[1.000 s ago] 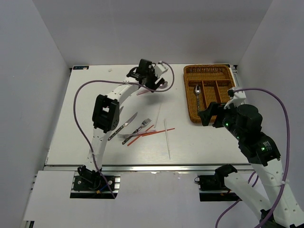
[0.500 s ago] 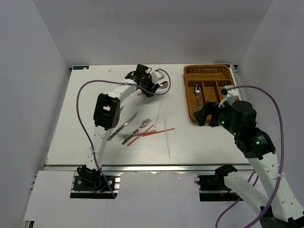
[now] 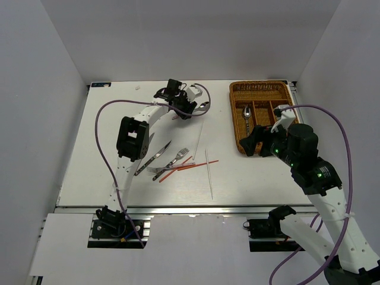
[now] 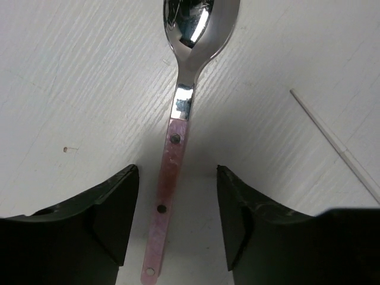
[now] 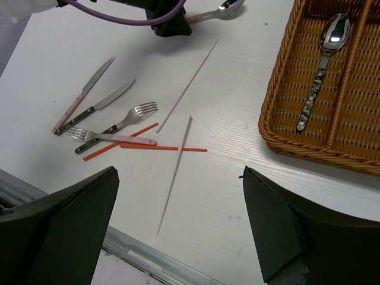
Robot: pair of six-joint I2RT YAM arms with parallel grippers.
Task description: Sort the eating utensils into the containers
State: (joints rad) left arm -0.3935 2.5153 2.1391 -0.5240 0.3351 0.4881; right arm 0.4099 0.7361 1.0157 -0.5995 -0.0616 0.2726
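Pink-handled silver spoon (image 4: 176, 136) flat on white worktop (image 4: 71, 71), well apart from brown woven wicker tray (image 5: 279, 127). Left fingers (image 4: 113, 219) half-open astride handle, gap each side, gripping nothing. Right fingers (image 5: 65, 231) wide, empty. Risk: thin handle lies flush; closing too high misses or skids it.

Left claw (image 4: 177, 199) straddles pink spoon (image 4: 176, 133) handle, gap each side; white chopstick (image 4: 335, 145) lies close outside one finger.

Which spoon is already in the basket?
The silver spoon with the dark speckled handle, lying in the brown wicker tray. The pink-handled silver spoon lies outside, on the white table.
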